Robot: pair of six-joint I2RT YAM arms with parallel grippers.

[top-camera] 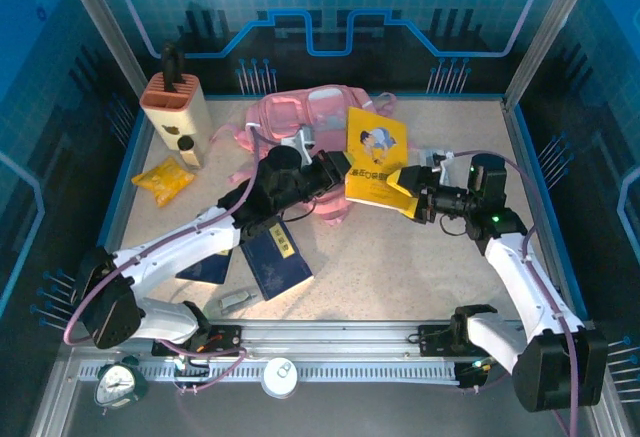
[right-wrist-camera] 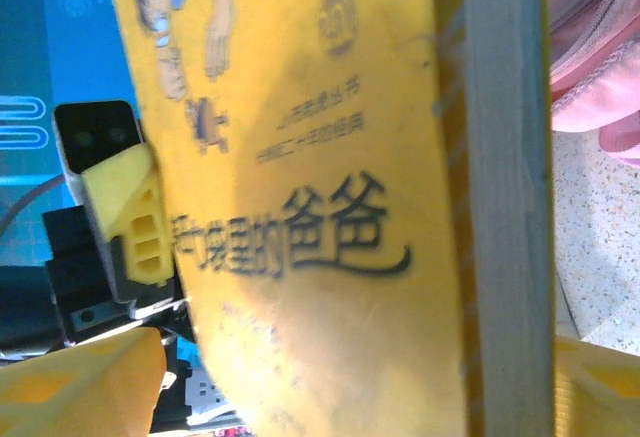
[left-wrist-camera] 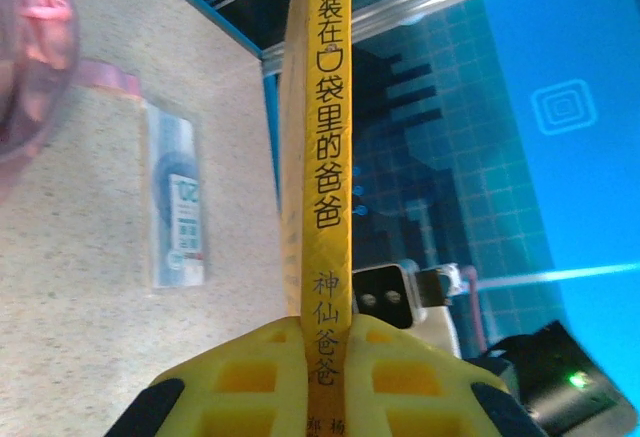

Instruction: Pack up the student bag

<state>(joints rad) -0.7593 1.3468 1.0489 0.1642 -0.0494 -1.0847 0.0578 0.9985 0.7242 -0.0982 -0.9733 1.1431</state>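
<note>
Between the ribbed yellow fingers (left-wrist-camera: 240, 372) of our left gripper (left-wrist-camera: 325, 342) we pinch the narrow spine of a thin yellow book (left-wrist-camera: 322, 157), smooth and printed with black characters. Our right gripper (right-wrist-camera: 340, 382) stands wide, its yellow pads (right-wrist-camera: 70, 377) either side of the book's lower corner; we cannot tell whether they touch it. Just behind the book lies the student bag (top-camera: 300, 112), soft, rumpled pink fabric with pale pockets and zips, at the far middle of the speckled table (top-camera: 400, 267).

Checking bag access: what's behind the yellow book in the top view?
The pink student bag lies behind the yellow book, which the left gripper holds up. The book covers part of the bag; its opening cannot be seen.
</note>
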